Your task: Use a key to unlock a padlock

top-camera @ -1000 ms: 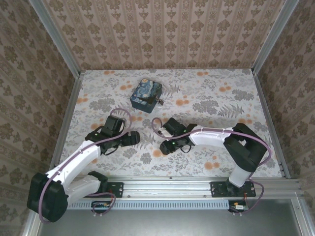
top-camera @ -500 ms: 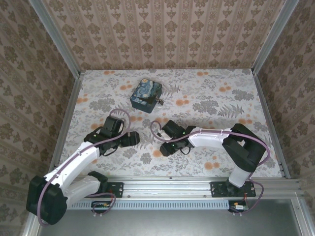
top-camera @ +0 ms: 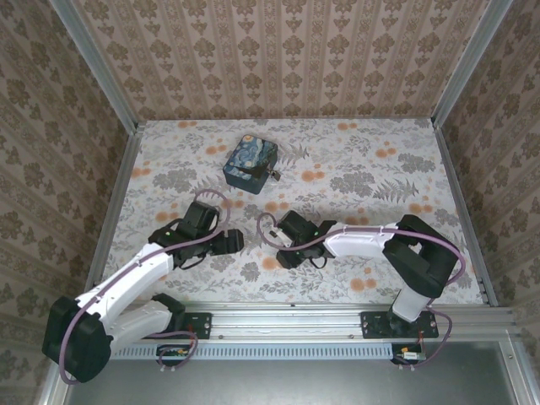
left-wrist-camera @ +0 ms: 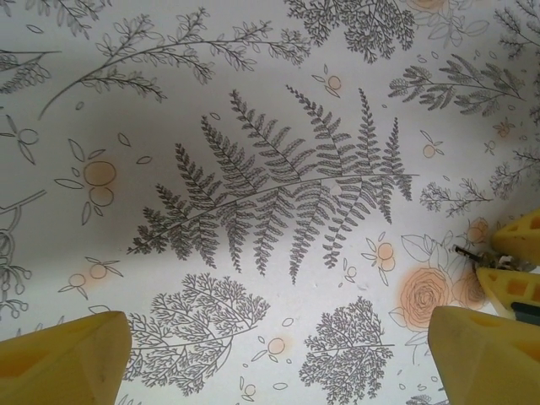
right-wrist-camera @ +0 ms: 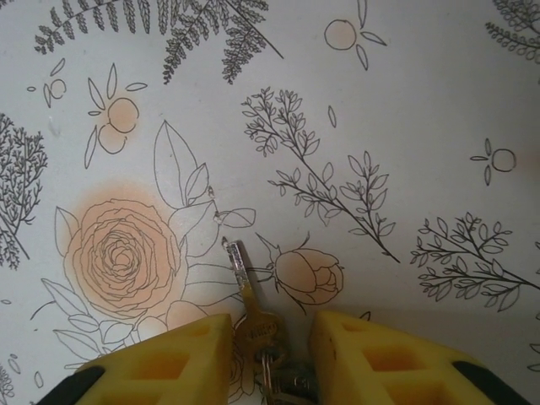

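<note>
Near left of the floral worktop: left claw low over the print, released, yellow pads spread wide. Nothing between them but a fern pattern in its wrist view. It points right, toward the other arm.

Back centre: dark-blue swirly-painted box, well apart from both arms. The padlock hangs at the box's right-hand near corner, a small grey speck touching the box side. Shackle state too small to tell.

Centre right: right claw down at the worktop, jaws drawn in narrow around the key. The key lies flat on the print beside an orange rose. Its bow and a small ring sit between the pads; the blade runs straight out ahead of the claw, tip leaning slightly left. A gap shows beside the bow on the right side, so I read it as bracketed, not yet clamped.

Judgement: the right arm is the nearer one by far. The key's long axis lies along the claw's reach, so the pads would press on the bow from either side. From there the padlock lies farther back and a little left.
</note>
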You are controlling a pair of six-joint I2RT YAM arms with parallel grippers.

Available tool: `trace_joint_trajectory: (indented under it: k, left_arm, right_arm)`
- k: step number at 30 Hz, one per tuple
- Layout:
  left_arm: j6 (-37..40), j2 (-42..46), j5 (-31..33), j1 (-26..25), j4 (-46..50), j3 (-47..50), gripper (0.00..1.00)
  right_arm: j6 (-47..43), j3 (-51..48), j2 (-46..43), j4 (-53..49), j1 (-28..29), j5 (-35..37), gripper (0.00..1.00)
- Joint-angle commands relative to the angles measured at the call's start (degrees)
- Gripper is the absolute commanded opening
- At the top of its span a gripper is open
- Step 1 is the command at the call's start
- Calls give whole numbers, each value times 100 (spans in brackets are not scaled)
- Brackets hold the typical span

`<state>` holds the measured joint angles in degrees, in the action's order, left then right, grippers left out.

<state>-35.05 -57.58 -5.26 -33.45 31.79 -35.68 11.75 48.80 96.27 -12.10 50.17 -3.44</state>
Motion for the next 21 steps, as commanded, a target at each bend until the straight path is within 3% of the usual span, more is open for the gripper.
trace_joint_trajectory:
  k: [1, 6, 12, 16, 21]
  left_arm:
    - [-103, 60, 173, -21, 213, -238, 92]
    - [4, -48, 179, -8, 281, -410, 92]
    - [12, -277, -148, -19, 34, -376, 92]
    - [19, -602, -711, -77, -505, -227, 91]
    - [129, -1053, -1729, -153, -1401, -152, 82]
  right_arm:
    - [-74, -355, 120, -462, 59, 371, 29]
    - [-102, -383, 179, -379, 85, 474, 16]
    - [-107, -529, 66, -97, 75, 385, 10]
    - [-31, -632, -148, 131, -12, 104, 7]
    - [64, -678, -625, 356, -373, -839, 5]
